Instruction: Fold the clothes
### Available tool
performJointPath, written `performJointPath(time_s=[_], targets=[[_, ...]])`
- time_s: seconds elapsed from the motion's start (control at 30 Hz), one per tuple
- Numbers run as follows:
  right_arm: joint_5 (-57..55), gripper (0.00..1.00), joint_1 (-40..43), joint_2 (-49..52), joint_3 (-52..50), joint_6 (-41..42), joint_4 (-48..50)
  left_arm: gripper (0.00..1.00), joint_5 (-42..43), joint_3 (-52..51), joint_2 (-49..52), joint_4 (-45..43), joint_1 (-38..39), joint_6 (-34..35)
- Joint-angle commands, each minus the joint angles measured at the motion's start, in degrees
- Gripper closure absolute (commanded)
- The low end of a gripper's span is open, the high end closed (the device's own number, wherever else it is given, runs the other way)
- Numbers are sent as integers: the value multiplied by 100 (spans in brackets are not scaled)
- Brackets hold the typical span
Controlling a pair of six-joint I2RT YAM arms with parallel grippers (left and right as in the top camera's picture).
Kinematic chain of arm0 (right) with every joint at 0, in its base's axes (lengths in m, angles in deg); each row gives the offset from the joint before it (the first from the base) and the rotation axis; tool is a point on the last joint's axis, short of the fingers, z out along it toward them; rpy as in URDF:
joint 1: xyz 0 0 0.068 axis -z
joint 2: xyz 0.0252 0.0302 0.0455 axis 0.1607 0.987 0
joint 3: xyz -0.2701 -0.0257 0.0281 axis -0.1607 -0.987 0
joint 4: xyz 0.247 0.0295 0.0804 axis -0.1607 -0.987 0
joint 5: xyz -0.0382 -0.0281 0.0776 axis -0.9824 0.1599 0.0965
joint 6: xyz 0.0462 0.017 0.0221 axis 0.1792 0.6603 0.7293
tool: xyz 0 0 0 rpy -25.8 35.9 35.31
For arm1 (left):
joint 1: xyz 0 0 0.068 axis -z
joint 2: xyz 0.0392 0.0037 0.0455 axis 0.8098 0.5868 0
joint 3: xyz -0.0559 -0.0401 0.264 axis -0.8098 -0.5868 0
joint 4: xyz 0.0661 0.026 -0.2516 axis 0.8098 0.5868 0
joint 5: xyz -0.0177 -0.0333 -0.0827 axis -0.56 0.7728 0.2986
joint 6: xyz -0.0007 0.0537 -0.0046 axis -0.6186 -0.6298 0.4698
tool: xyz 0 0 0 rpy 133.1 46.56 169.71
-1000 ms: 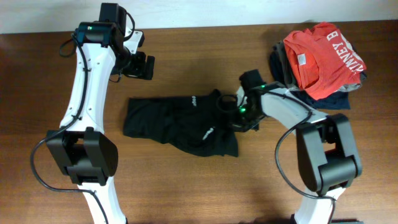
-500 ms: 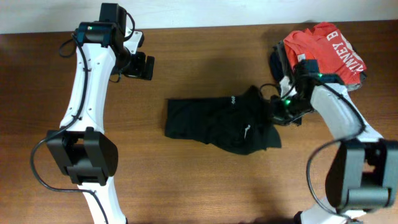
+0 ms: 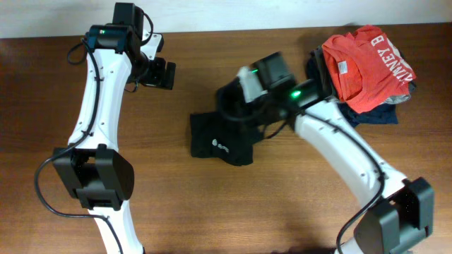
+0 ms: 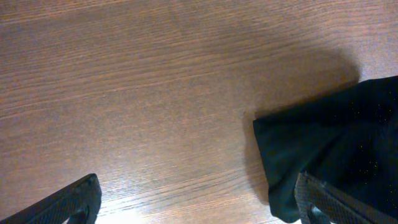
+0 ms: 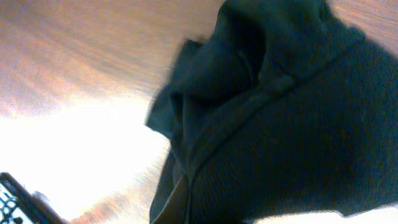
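a: we're over the wooden table (image 3: 296, 204), and the black t-shirt (image 3: 208, 134) sits mid-frame, bunched into a small dark heap with a tiny white logo (image 3: 219, 148) facing up.

b: we see its upper edge drawn up off the wood towards the right gripper (image 3: 244, 100), whose arm reaches in from the lower right. that patch of the overhead view is blurred.

a: the right wrist view is about half black fabric, with folds and a seam right up against the lens. we read those jaws as pressed together, pinching the shirt.

b: in the upper left of the frame, the left gripper (image 3: 162, 74) hangs above bare wood, apart from the shirt.

a: its wrist view gives us both fingertips (image 4: 78, 198) at the bottom corners, spread wide, with mostly wood grain between them. a corner of the black cloth shows at the right edge of that view.

b: in the upper right of the overhead view, a red-orange shirt (image 3: 367, 67) with white lettering lies on top of a pile of darker garments (image 3: 378, 114), apart from the black shirt.
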Motion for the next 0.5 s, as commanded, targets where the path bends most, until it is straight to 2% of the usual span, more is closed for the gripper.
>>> performJointPath(time_s=[0.0,0.07,0.23,0.3,0.4,0.47], targets=[[-538,95,-560,258,111,184,352,1,-17,109,31,-17,24,-31],[-529,91,-782,678,111,184,645,1,-20,109,31,-15,22,-31],[-190,90,-997,1250,114,181,1034,1,-22,109,31,-17,22,-33],[-101,84,-1062,1316,114,181,1156,1,-22,109,31,-17,22,-31],[-101,65,-1134,1311,136,181,1342,1,-22,109,31,-35,22,-31],[-44,64,-1139,1311,199,181,1344,1,-20,109,31,-57,22,-31]])
